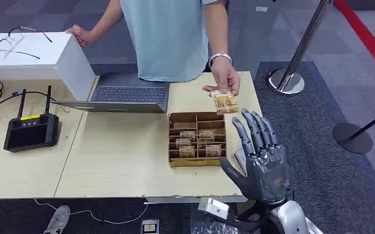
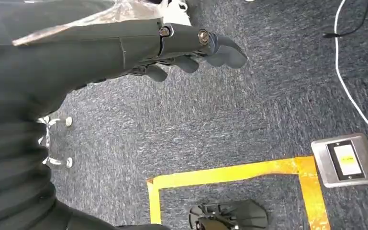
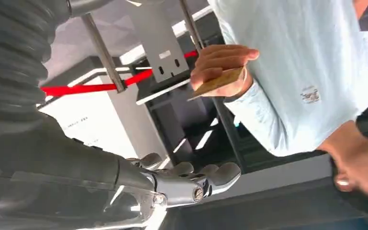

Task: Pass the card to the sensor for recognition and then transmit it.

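A person in a light blue shirt stands behind the table and holds a gold card in a hand over the table's far right corner. The same card shows in the right wrist view, pinched in that hand. My right hand is raised at the table's right front edge, fingers spread and pointing up toward the card, holding nothing. A cardboard card box with several more cards in its slots sits just left of my right hand. My left hand hangs over the carpet, fingers loosely extended, empty.
A laptop lies open at the back of the table, next to a white box with glasses on it. A black handheld controller sits at the left. A stanchion base stands on the floor at the right.
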